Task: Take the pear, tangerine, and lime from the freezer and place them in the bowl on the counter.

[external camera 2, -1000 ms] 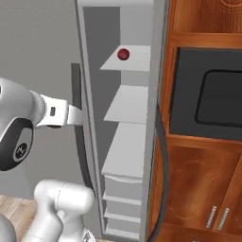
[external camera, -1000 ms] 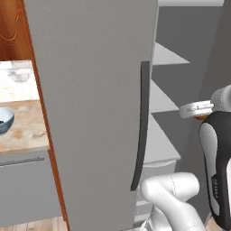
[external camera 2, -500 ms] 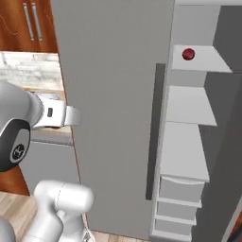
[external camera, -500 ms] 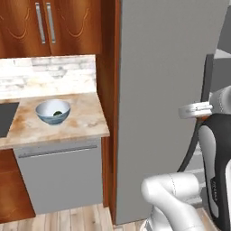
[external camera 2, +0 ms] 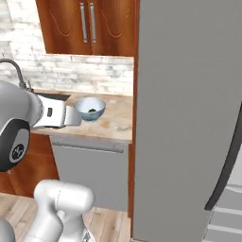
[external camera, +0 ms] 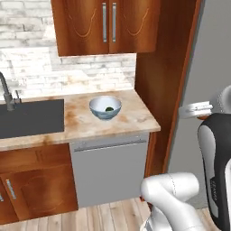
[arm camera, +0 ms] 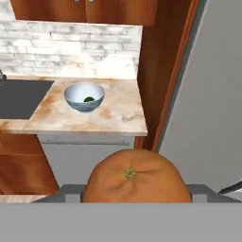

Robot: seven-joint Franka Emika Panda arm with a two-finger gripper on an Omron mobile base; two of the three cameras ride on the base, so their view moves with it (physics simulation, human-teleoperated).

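Note:
A smooth orange tangerine (arm camera: 133,177) sits low in the hand view, and my gripper (arm camera: 133,193) is shut on it, fingers mostly hidden behind the fruit. Ahead stands the glossy pale blue bowl (arm camera: 84,96) on the beige marbled counter (arm camera: 118,118), with a small dark green lime (arm camera: 88,99) inside. Both base views show the bowl (external camera: 105,107) (external camera 2: 90,108) and the lime (external camera: 109,108) (external camera 2: 92,111). The freezer's wide grey door (external camera 2: 189,118) rises to the right of the counter. The pear is out of view.
A dark grey sink (external camera: 27,118) with a faucet (external camera: 6,94) lies left of the bowl. Brown wooden cabinets (external camera: 106,25) hang above, and a wooden side panel (external camera: 162,67) separates counter and freezer. A grey dishwasher front (external camera: 108,169) sits under the counter. The door's dark handle (external camera 2: 227,165) curves at right.
The base has swung left, so both base views have shifted from the freezer to the counter. The bowl now sits near their middle and the freezer shelves have slid almost out of sight.

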